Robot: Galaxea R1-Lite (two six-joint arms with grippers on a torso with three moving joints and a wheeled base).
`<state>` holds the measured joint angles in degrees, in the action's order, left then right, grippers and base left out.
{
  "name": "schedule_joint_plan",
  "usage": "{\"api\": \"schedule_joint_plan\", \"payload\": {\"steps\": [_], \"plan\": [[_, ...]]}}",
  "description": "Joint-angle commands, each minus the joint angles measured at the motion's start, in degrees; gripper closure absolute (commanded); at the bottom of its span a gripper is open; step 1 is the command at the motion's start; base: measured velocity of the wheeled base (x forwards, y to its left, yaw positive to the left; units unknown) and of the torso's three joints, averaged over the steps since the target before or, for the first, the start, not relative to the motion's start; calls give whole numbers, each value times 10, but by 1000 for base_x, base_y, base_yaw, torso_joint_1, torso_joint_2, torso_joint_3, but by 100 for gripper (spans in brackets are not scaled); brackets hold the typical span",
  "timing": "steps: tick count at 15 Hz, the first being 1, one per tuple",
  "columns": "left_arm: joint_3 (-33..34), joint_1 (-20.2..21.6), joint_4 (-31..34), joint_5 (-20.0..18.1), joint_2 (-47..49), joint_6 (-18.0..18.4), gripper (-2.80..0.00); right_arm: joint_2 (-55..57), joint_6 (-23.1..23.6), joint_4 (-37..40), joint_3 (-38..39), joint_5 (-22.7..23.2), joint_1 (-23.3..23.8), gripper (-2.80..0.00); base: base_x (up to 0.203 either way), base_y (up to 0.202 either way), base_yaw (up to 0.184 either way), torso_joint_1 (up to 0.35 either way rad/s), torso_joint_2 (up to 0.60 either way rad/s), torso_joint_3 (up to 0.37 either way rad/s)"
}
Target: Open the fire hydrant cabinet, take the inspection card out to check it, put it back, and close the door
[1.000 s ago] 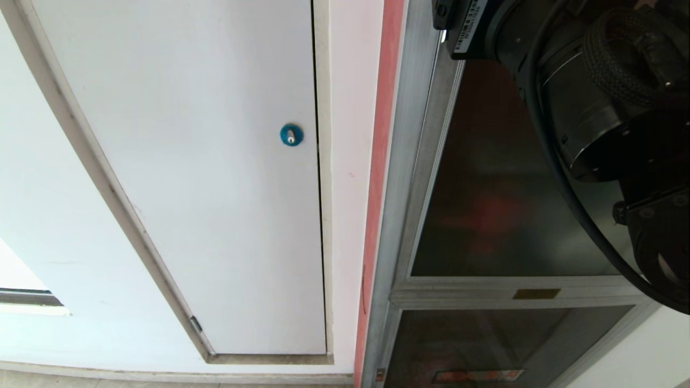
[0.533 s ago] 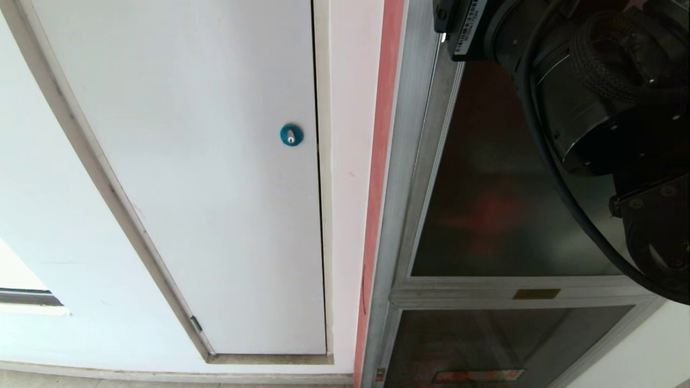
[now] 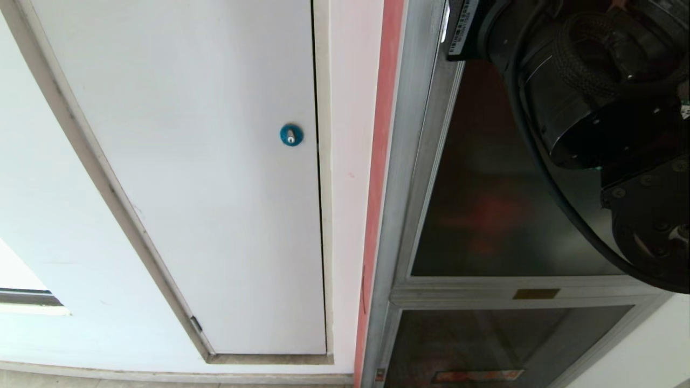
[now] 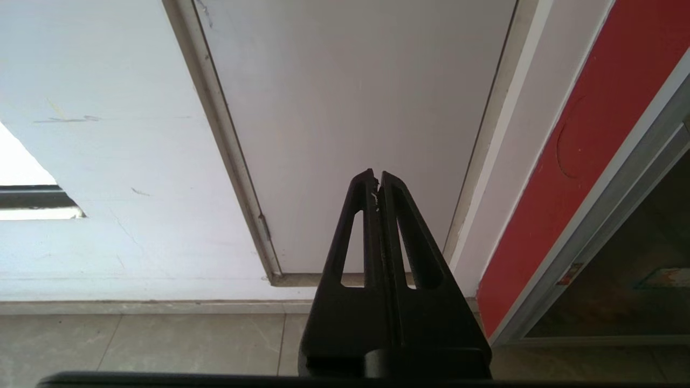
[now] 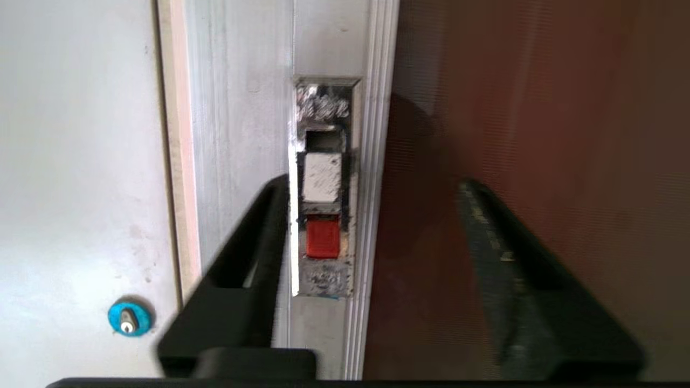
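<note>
We are on the opening step: the door (image 5: 528, 108) is closed, and our right gripper (image 5: 372, 186), jaws apart, faces its red latch (image 5: 323, 236). Next, we press it. Left gripper (image 4: 377, 180) is parked, jaws together.

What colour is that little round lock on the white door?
Blue, with a silver keyhole; the round lock shows best in the right wrist view.

Building corridor: fire hydrant cabinet (image 3: 501, 215) beside a locked white service door (image 3: 215, 161) (tiled floor).
</note>
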<state>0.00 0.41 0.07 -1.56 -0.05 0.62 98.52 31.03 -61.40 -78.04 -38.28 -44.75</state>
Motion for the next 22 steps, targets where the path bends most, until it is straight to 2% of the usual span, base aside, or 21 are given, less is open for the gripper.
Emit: {"api": "schedule_joint_plan", "payload": {"steps": [1,15,22], "plan": [[0,0,0,0,0,0,0,5,2,-3,-4,-1,4,0,0,0,0,0,0,0],[0,0,0,0,0,0,0,-4,4,-4,-5,0,7,0,0,0,0,0,0,0],[0,0,0,0,0,0,0,-24,11,-5,0,-4,-14,0,0,0,0,0,0,0]]}}
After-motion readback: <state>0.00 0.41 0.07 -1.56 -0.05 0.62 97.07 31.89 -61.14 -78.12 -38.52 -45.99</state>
